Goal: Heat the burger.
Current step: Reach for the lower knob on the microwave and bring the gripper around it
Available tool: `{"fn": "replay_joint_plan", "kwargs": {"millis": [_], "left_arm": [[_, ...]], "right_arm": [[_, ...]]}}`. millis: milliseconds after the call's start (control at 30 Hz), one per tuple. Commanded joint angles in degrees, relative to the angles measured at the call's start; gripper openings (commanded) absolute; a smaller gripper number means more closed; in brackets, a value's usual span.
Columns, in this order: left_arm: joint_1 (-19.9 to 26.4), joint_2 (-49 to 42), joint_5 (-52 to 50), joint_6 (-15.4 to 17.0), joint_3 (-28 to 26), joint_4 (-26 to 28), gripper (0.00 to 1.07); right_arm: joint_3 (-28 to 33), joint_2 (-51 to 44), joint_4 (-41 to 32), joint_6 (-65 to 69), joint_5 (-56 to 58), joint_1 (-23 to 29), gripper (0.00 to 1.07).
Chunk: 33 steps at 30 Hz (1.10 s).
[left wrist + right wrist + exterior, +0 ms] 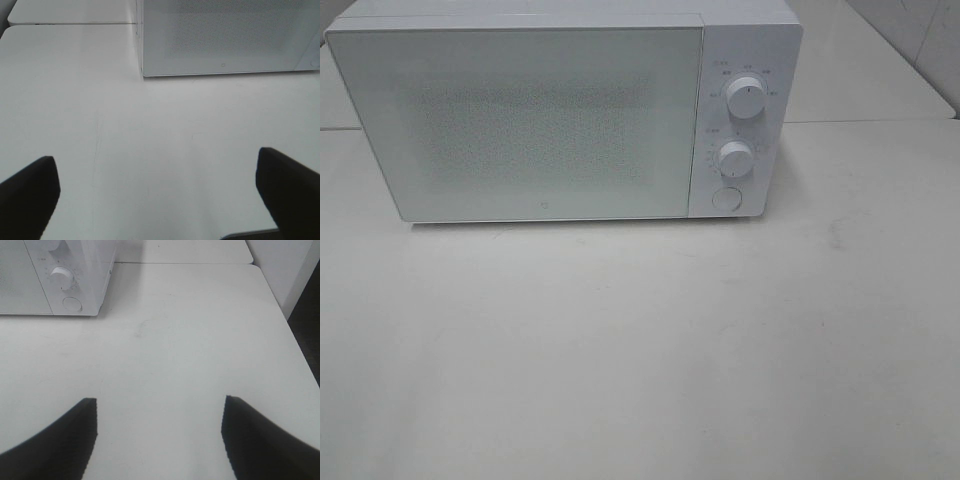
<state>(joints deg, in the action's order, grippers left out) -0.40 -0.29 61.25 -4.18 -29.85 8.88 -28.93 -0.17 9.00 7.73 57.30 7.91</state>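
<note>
On the table (640, 350), closed microwave (540, 120), left claw (156, 155) spread, right claw (160, 399) spread

The high camera looks down at the front of the microwave (520, 120) from near. Both wrist cameras look low across the table (160, 150) toward it; all views share it.

The left gripper (156, 155) shows in its wrist view as two dark fingers (30, 195) spread far apart, one at each side of the frame, and they grip nothing. The right gripper (160, 399) also holds its two dark fingers (60, 440) parted, set somewhat closer together, and they clasp nothing. Both wrists point forward and downward at a slant.
</note>
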Motion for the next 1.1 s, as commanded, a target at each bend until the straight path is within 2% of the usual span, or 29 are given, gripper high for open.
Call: {"fn": "replay_joint_plan", "kwargs": {"millis": [33,1100], "left_arm": [[0.1,-1.4,-0.6,0.4,-0.1,0.5,1.00],[0.1,-1.4,-0.6,0.4,-0.1,0.5,1.00]], "right_arm": [[0.1,-1.4,0.2,-0.5,-0.2,-0.3,0.68],[-0.9,-0.9,0.2,-0.5,-1.4,-0.2,0.68]]}}
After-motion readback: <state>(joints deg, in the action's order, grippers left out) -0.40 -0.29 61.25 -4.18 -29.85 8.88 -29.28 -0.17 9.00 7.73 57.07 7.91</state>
